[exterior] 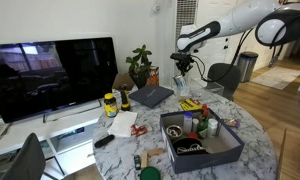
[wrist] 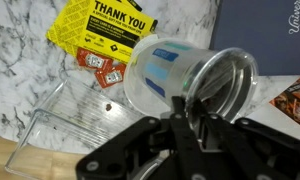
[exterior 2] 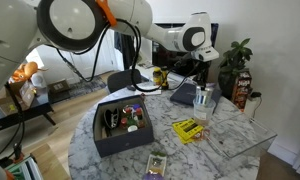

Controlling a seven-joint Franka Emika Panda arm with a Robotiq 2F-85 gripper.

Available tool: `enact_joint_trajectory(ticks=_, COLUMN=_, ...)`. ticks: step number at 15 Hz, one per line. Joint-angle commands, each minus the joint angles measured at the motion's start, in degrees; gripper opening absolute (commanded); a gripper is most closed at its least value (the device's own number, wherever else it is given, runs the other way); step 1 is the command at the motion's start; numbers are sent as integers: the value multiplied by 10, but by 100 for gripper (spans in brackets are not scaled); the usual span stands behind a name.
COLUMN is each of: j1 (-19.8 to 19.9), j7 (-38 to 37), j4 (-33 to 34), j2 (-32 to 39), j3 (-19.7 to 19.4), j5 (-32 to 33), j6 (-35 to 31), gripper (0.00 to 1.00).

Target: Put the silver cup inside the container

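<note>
The silver cup point(wrist: 180, 75) is pale with a blue band and lies tilted in the wrist view, its open mouth toward the right. My gripper point(wrist: 185, 115) is shut on its rim, one finger inside the mouth. In both exterior views the gripper point(exterior: 182, 68) point(exterior 2: 202, 78) holds the cup point(exterior: 179, 82) point(exterior 2: 202, 97) just above the far side of the round marble table. The container point(exterior: 195, 156) point(exterior 2: 115, 145), a dark grey open box with several items in it, sits on the near part of the table, well apart from the gripper.
Near the cup lie a yellow leaflet point(wrist: 105, 25) and a clear plastic tray point(wrist: 65, 125). On the table are a dark flat object point(exterior: 152, 95) and a yellow-lidded jar point(exterior: 110, 102). A plant and a TV point(exterior: 50, 75) stand beside it.
</note>
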State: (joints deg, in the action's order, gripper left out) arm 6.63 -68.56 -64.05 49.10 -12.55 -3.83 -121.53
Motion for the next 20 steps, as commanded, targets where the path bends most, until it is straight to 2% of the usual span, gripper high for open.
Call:
enact_joint_trajectory(ticks=1, j1=-1, j7=4, j4=-21, j2=-39, j3=-3, j5=10, j6=-24, gripper=3)
enact_joint_trajectory(ticks=10, j1=-8, j7=14, j4=-105, j2=-179, j3=-45, j5=59, j6=-33, gripper=3)
enact_joint_trajectory(ticks=16, j1=28, j7=6, j4=-270, j2=-247, j3=-67, j5=31, j6=-60, gripper=3)
enact_joint_trajectory(ticks=19, j1=68, j7=-9, j4=-317, j2=-252, j3=-57, j5=-12, j6=-48, gripper=3)
enact_joint_trajectory(ticks=20, j1=59, j7=1, j4=-259, j2=-220, j3=-59, j5=17, j6=-32, gripper=13)
